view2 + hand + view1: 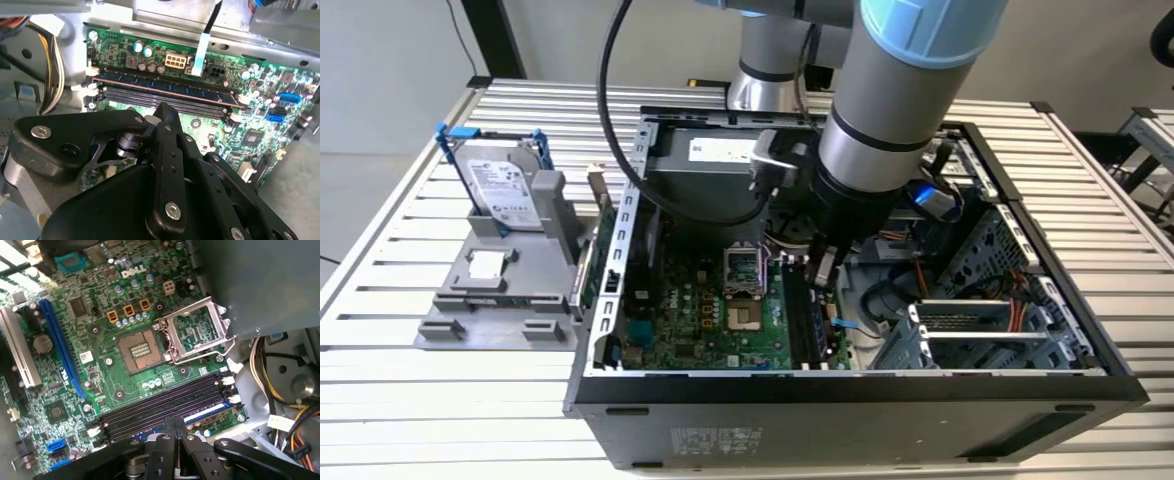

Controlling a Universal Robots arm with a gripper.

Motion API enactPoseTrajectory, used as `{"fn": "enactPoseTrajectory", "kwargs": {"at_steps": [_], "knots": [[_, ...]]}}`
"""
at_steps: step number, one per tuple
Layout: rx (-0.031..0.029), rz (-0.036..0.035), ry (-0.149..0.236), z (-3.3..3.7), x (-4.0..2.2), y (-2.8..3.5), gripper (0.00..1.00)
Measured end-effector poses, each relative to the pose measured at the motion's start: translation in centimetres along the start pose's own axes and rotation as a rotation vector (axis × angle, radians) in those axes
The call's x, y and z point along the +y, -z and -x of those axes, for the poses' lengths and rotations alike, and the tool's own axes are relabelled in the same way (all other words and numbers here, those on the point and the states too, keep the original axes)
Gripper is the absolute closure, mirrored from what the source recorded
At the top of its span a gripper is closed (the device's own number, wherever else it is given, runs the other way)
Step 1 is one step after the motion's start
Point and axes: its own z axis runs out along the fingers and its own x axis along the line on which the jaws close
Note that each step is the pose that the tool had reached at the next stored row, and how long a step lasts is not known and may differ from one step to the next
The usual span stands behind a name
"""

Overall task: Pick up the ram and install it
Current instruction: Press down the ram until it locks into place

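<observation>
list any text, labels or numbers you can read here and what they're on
motherboard: a white brand logo, not quoted here; other markings too small to read
hard drive label: too small to read
computer case outer sticker: too blurred to read
ram standing in its slot: no legible print
</observation>
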Motion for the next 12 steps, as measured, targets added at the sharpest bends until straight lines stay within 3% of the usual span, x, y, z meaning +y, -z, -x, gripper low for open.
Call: {"fn": "enactPoseTrajectory", "kwargs": {"at_steps": [12], "knots": [[0.0056, 0.0053, 0.157, 0.04, -0.1, 0.0, 1.0]]}}
